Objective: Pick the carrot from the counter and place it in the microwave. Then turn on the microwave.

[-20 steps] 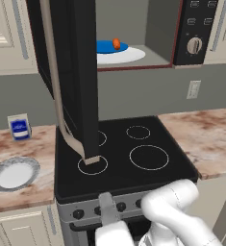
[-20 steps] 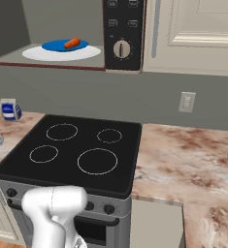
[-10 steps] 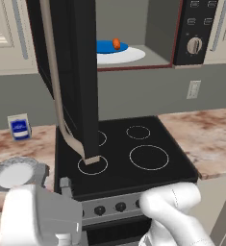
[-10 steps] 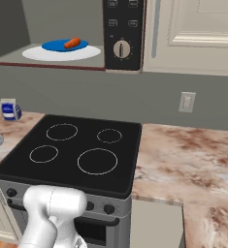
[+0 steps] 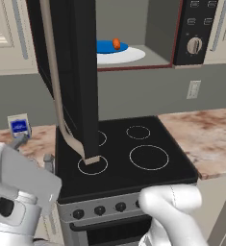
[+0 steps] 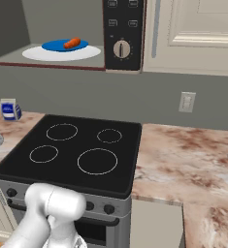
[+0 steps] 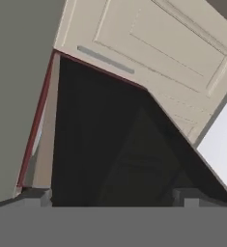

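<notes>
The microwave (image 5: 133,33) hangs above the black stove (image 5: 124,153), and its door (image 5: 78,81) stands swung wide toward the robot, edge-on in the left base view and reaching down over the stove's front left burner. Inside the cavity a white turntable carries a blue plate (image 6: 62,45), and the carrot (image 6: 72,43) already lies on that plate, its long axis running roughly side to side across the opening in the right base view, well up and away from the marbled surface (image 6: 183,160) on either side of the stove. So the placing part looks done, and the coming move, as I judge it, turns on the door: it has to be shut before the round silver knob (image 6: 122,49) on the control panel to the right of the cavity can be turned. The arm sits low and to the left, in front of the stove, and the hand (image 7: 112,195) looks up along the dark outer face of the open door with a cream cabinet beyond it; the door therefore lies just ahead of and above the fingers. The fingers are spread wide and grasp nothing, though how near the door face they stand is hard to tell from this dim, tilted view.
</notes>
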Robot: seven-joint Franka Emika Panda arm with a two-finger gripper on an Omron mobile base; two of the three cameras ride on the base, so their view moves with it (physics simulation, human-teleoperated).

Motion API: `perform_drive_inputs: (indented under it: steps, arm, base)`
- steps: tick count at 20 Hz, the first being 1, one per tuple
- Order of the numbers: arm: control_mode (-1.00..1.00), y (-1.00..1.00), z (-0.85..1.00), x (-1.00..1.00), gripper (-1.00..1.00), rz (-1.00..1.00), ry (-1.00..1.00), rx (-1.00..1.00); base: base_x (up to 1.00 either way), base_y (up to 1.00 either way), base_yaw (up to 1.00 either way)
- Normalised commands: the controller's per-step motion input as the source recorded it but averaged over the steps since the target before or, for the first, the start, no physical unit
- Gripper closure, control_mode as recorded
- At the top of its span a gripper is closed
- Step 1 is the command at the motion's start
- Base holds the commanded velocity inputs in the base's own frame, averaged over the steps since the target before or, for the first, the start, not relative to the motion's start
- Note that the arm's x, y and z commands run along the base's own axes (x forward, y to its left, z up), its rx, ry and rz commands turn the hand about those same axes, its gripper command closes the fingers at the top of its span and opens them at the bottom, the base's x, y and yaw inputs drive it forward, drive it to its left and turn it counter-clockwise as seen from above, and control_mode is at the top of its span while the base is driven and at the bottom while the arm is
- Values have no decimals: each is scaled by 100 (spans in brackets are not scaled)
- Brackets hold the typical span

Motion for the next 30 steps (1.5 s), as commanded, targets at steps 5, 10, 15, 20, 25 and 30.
perform_drive_inputs:
  steps: [5, 10, 15, 20, 25, 30]
  arm:
    - [-100, 2, 16, 61, -100, -18, 5, 1]
    - [-100, 0, 28, 35, -100, -18, 2, 5]
    - [-100, -29, 39, -10, -100, -13, 0, 14]
    - [-100, -85, 42, -22, -100, -9, -1, 20]
    - [-100, -100, 40, -15, -100, -10, -1, 26]
    - [-100, -100, 26, -9, -100, -8, 0, 24]
  base:
    - [0, 0, 0]
    - [0, 0, 0]
    - [0, 0, 0]
    - [0, 0, 0]
    - [0, 0, 0]
    - [0, 0, 0]
